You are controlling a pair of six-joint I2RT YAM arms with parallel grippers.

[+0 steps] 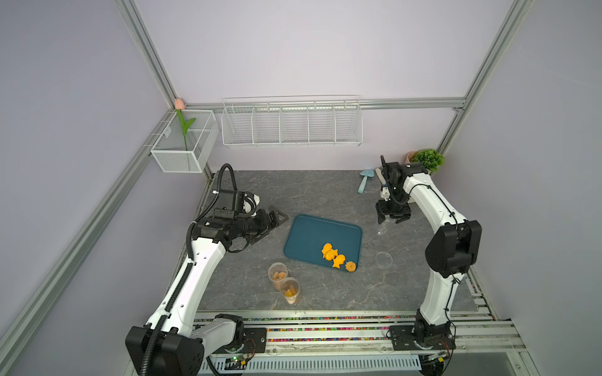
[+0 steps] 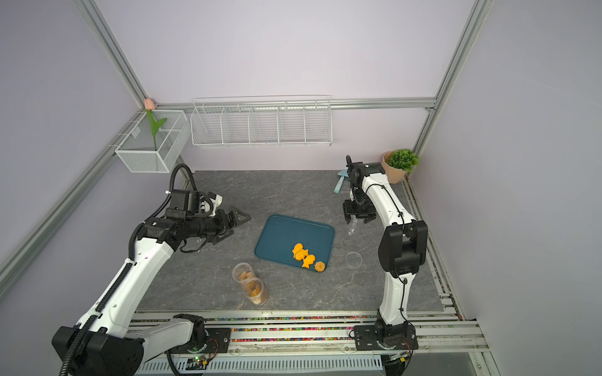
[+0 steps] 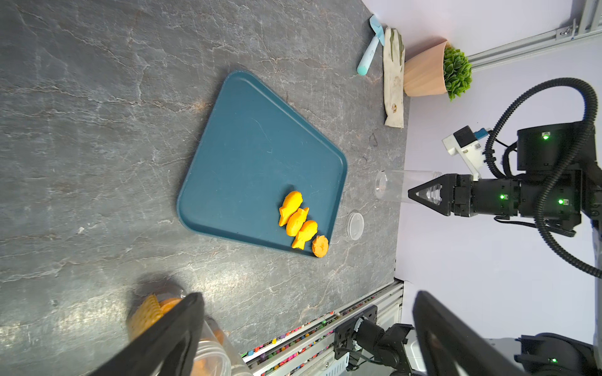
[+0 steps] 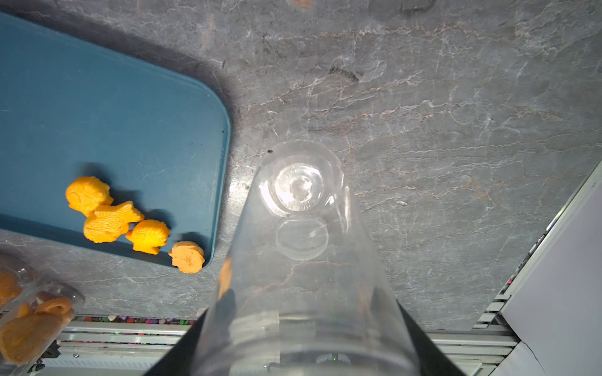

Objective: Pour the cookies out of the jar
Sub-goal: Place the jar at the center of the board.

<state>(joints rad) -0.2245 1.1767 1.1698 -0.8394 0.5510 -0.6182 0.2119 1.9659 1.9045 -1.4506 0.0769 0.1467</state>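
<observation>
Left gripper [image 1: 269, 227]: fingers spread wide, holding nothing.
Two clear jars [image 1: 290, 289]: biscuits [image 1: 279, 276] inside, table front.
Teal tray [image 1: 309, 234]: four orange cookies [image 1: 329, 252] at near-right corner.
Clear lid [image 1: 383, 259]: beside tray.
Right gripper [image 1: 392, 221]: clamped on empty clear jar [image 4: 303, 276].

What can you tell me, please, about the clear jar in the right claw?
The jar is a tall, clear plastic cylinder with a round moulded base, and it looks empty and lidless. It hangs upright, mouth up, gripped near its top by the right claw, over the table just right of the tray. Whether its base touches the table cannot be told. A clear lid lies on the table nearby.
</observation>
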